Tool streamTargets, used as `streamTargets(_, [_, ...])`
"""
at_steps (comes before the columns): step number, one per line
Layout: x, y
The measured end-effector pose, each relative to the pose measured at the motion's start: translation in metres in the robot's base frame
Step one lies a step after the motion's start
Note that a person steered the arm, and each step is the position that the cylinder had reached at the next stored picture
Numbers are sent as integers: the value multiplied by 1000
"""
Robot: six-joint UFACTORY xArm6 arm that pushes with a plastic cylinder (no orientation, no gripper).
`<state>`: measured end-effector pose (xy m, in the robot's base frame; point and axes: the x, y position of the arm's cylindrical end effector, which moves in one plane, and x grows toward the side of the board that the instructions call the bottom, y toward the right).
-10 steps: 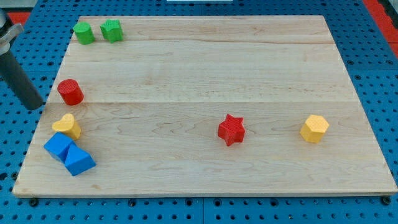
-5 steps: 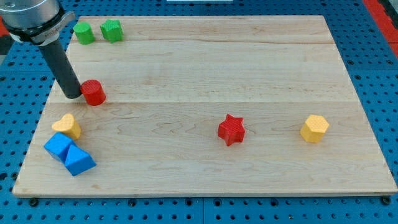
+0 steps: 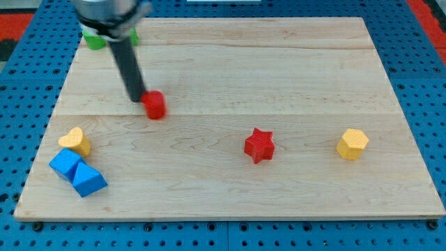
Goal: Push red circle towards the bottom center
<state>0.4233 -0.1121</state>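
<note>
The red circle (image 3: 155,104) is a small red cylinder on the wooden board (image 3: 230,70), left of the middle. My tip (image 3: 137,98) touches its upper left side. The dark rod rises from there towards the view's top left. A red star (image 3: 259,145) lies well to the right of the circle and lower, near the board's middle.
A yellow block (image 3: 76,141) and two blue blocks (image 3: 77,173) sit at the lower left. A yellow hexagon-like block (image 3: 352,143) is at the right. Two green blocks (image 3: 93,40) at the top left corner are mostly hidden behind the arm.
My tip has swept right from the board's left edge, met the red circle and pushed it rightwards by about a hundred pixels. The other blocks have not moved.
</note>
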Motion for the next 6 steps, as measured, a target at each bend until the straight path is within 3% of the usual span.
streamTargets(1, [17,57])
streamTargets(2, [13,76])
streamTargets(4, [98,100])
streamTargets(6, [43,120])
